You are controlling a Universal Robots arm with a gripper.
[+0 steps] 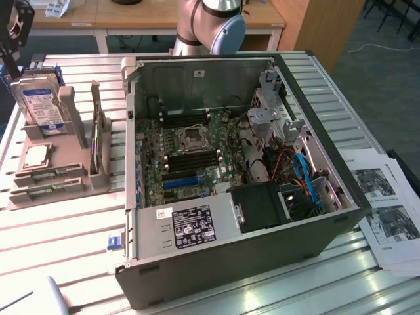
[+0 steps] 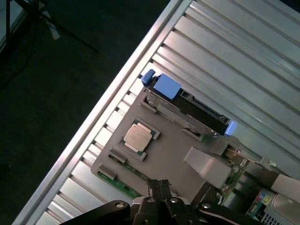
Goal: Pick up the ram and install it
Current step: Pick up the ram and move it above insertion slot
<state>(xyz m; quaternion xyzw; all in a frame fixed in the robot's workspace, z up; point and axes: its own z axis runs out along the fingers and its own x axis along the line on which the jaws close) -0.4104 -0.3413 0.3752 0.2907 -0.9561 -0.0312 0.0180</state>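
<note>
Hovering over a slatted metal table [image 1: 65,262], with the open computer case [image 1: 262,256] well apart from the fingers. Directly below and ahead of the fingers, a grey holder block [image 2: 173,154] carrying the loose parts. Farthest beyond the fingers on that block, a hard drive [image 2: 201,112] with blue tabs, standing on edge. Much closer in, standing on its long edge in a slot along the block's near edge, the ram [image 2: 123,184]: a thin green strip just beside the fingertips and a little off to one side, long axis following the block's edge and running in under the gripper [image 2: 160,185]. Between ram and drive, a square processor chip [image 2: 138,137], face up. Fingers [image 2: 165,188] pressed together with nothing between them, seemingly not touching the stick. Most of the ram cut off by the holder's lip and the gripper body, its label and chips unreadable. Height of fingertips above it hard to judge. Off to the fingers' other side, a second green board [image 2: 233,166], half hidden in an upright slot, identity unclear.
</note>
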